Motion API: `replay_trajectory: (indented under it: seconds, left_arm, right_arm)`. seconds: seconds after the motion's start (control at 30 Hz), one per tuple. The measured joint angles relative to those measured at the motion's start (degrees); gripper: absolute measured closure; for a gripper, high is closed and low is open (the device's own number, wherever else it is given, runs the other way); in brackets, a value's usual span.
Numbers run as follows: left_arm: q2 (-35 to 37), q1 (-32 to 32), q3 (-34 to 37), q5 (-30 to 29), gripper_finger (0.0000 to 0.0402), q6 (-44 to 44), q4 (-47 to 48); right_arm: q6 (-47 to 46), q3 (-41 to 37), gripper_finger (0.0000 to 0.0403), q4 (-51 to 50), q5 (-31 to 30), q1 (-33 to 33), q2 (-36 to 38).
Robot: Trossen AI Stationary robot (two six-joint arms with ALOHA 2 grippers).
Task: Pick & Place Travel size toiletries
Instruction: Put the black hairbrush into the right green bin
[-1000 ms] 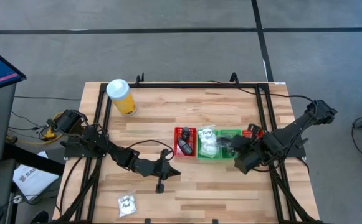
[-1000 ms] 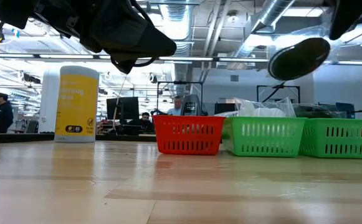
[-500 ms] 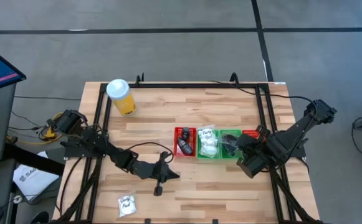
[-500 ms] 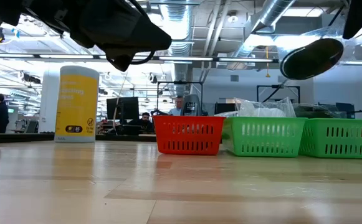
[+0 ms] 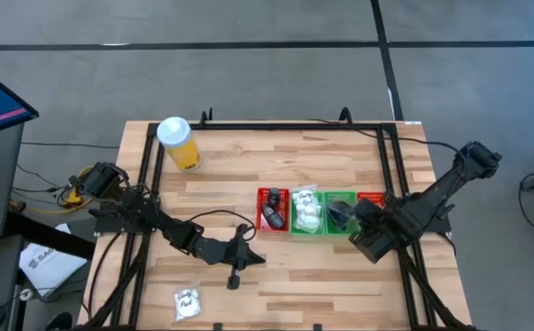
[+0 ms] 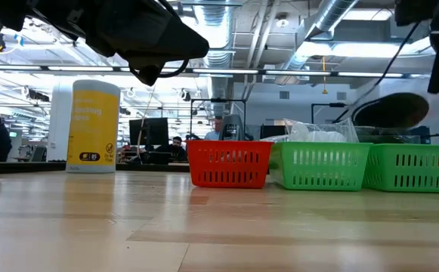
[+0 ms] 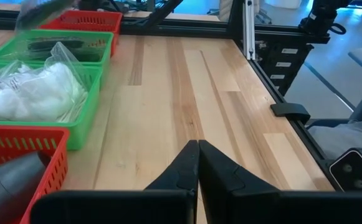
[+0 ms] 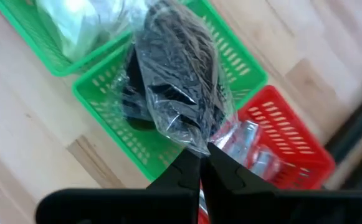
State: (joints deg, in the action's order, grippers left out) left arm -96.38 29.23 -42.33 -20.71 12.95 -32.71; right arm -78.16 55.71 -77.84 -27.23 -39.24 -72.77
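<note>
Hovering at three o'clock, right gripper (image 8: 199,163) pinches a clear bag (image 8: 174,93) (black pieces) above green basket (image 8: 240,65), release due next.

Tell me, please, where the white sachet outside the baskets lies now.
In the high view the white sachet lies alone on the table near its front edge, on the left arm's side, below and left of the shut left gripper.

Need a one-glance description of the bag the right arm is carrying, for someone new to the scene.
Find the row of red and green baskets mid-table. Above the second green basket from the left, the right gripper has its jaws shut on a clear crinkly bag of black pieces. Unlike the white sachets next door, it hangs in the air.
</note>
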Motion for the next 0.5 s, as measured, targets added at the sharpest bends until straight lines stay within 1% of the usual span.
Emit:
replay_trajectory:
  seconds: [0.23,0.5]
  left_arm:
    - [0.0,0.0,0.0,0.0,0.0402,0.0,-0.19]
    - [0.0,0.0,0.0,0.0,0.0402,0.0,-0.42]
  right_arm:
    - [-3.34,-6.94,0.0403,8.79,-1.69,0.08,3.63]
    - [-4.4,-11.63,0.0403,14.1,-3.28,2.23,3.93]
